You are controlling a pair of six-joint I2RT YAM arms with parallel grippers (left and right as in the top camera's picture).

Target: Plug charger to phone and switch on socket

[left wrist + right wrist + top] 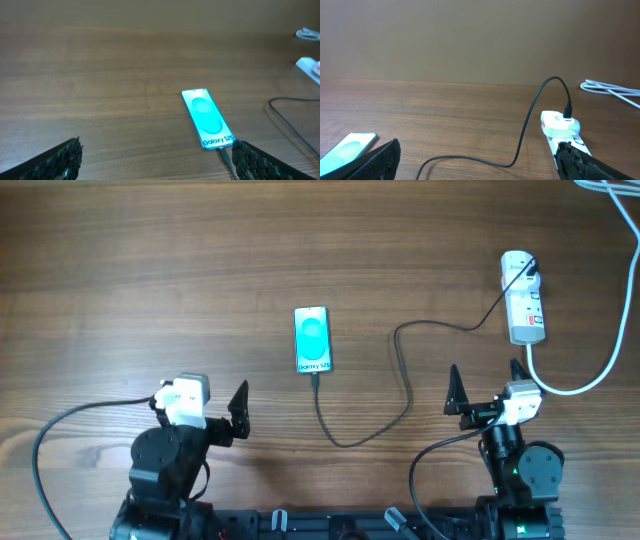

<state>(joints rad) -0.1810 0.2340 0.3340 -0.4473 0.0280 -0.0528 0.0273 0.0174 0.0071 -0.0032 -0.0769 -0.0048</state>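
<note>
Phone (pixel 312 339) lies flat at mid-table, screen lit. Charger (pixel 405 380) runs from the socket (pixel 523 298) at far right, and its tip (pixel 316 377) is at the phone's bottom edge; can't tell if it's seated. My left pincer (pixel 200 408) and right pincer (pixel 487 387) are both spread apart, empty, well short of everything. Risks: pushing the tip may just slide the phone; pressing the small switch may shove the socket or snag the white lead (pixel 590 385).

socket (pixel 524 298) switch too small to read, white lead (pixel 572 392) cut off
</note>
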